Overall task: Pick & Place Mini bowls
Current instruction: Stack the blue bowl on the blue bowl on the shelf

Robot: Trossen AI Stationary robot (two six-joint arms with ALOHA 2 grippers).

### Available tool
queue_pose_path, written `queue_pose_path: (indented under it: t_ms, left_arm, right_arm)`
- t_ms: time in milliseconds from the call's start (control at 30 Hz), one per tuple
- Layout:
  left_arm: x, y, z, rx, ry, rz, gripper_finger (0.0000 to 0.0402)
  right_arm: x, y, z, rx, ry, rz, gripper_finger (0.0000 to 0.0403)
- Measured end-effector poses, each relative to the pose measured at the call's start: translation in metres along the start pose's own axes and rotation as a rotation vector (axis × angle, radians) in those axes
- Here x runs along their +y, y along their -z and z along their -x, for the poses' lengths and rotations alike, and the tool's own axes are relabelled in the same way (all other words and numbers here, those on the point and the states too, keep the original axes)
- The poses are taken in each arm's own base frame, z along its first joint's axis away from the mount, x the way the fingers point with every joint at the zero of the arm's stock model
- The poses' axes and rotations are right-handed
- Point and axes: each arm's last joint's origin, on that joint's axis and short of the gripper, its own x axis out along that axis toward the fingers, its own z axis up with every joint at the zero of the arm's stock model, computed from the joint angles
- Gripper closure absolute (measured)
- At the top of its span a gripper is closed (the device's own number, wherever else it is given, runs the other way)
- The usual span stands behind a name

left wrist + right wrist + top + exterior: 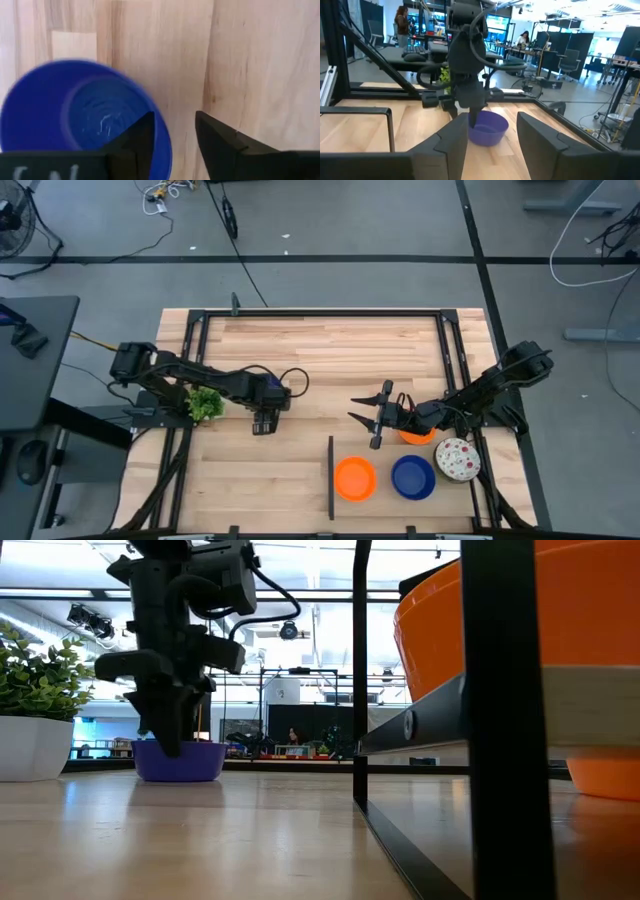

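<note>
A blue mini bowl (75, 110) sits upright on the wood near the table's middle, also seen in the low view (185, 762) and the right wrist view (492, 129). My left gripper (175, 117) points down over it, open, one finger inside the bowl and one outside its rim; in the high view the gripper (263, 423) hides the bowl. My right gripper (365, 412) hovers open right of centre, facing the left arm. An orange bowl (415, 436) lies under the right arm. An orange bowl (355, 478), a blue bowl (413, 477) and a red-speckled white bowl (457, 459) rest near the near right edge.
A potted green plant (205, 402) stands just left of the left gripper. A black bar (330, 477) edges a raised wooden shelf under the near orange bowl, and black frame rails (447, 360) run along the table's sides. Bare wood stretches across the far middle.
</note>
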Motion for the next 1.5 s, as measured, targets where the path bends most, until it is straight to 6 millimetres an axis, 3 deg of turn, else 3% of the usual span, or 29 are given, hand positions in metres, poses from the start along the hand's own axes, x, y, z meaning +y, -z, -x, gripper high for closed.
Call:
queue_pose_path:
  t_ms: [333,500,667,833,1000,1233,1367,1500]
  left_arm:
    - [-0.001,-0.001,0.000,-0.016,-0.004,-0.040,0.0389]
    - [-0.001,-0.011,0.011,-0.053,-0.007,-0.090,0.0390]
    - [-0.001,-0.038,0.041,-0.162,0.018,-0.183,0.0395]
    - [0.001,-0.065,0.078,-0.305,0.078,-0.315,0.0393]
    - [0.008,-0.082,0.105,-0.417,0.086,-0.389,0.0395]
    - [0.014,-0.086,0.108,-0.451,0.100,-0.413,0.0396]
    - [0.013,-0.089,0.106,-0.464,0.099,-0.414,0.0392]
    - [0.012,-0.090,0.107,-0.474,0.100,-0.415,0.0393]
  right_arm:
    - [-0.001,0.001,0.000,0.011,0.017,0.006,0.0235]
    - [-0.005,0.001,-0.003,0.013,0.023,-0.086,0.0250]
    - [-0.017,-0.009,-0.008,0.025,-0.136,-0.104,0.0263]
    - [-0.034,-0.034,-0.020,0.154,-0.280,-0.080,0.0265]
    - [-0.045,-0.071,-0.041,0.331,-0.400,0.041,0.0247]
    - [-0.049,-0.109,-0.073,0.455,-0.480,0.320,0.0203]
    - [-0.054,-0.109,-0.092,0.531,-0.532,0.428,0.0190]
    - [-0.063,-0.105,-0.106,0.552,-0.636,0.398,0.0190]
